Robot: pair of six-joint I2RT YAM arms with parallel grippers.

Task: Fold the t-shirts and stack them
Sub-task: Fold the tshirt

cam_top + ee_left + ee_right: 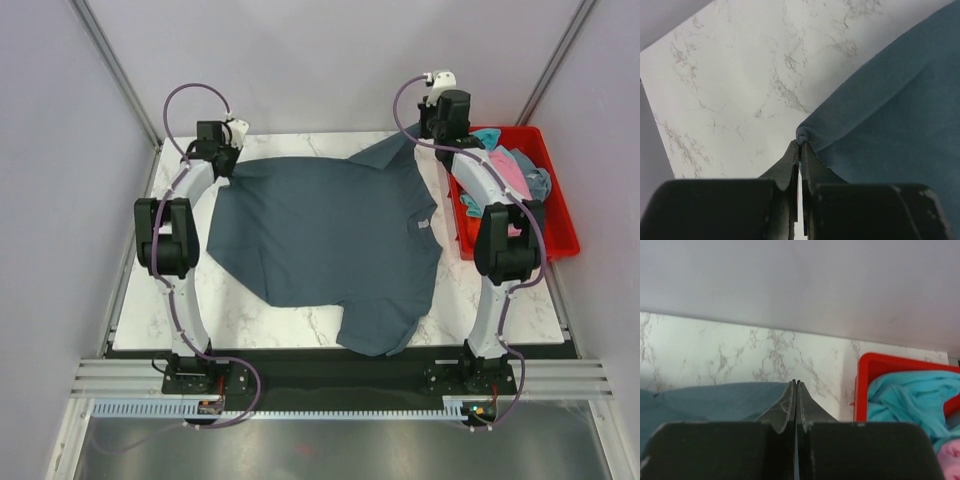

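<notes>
Its far edge lifted off the white marble table (260,320), the large slate-blue cloth t-shirt (320,230) shows no fold yet, with the left gripper (800,145) and right gripper (796,383) each clamped on a far corner. A teal shirt (488,136) and pink shirt (512,172) sit crumpled in the red plastic bin (562,218), so nearly all the folding and stacking looks undone.

A white marble-veined table (250,325) stands between pale grey-lilac walls (300,60) at left, right and far, with a brushed metal surface (330,450) near.
</notes>
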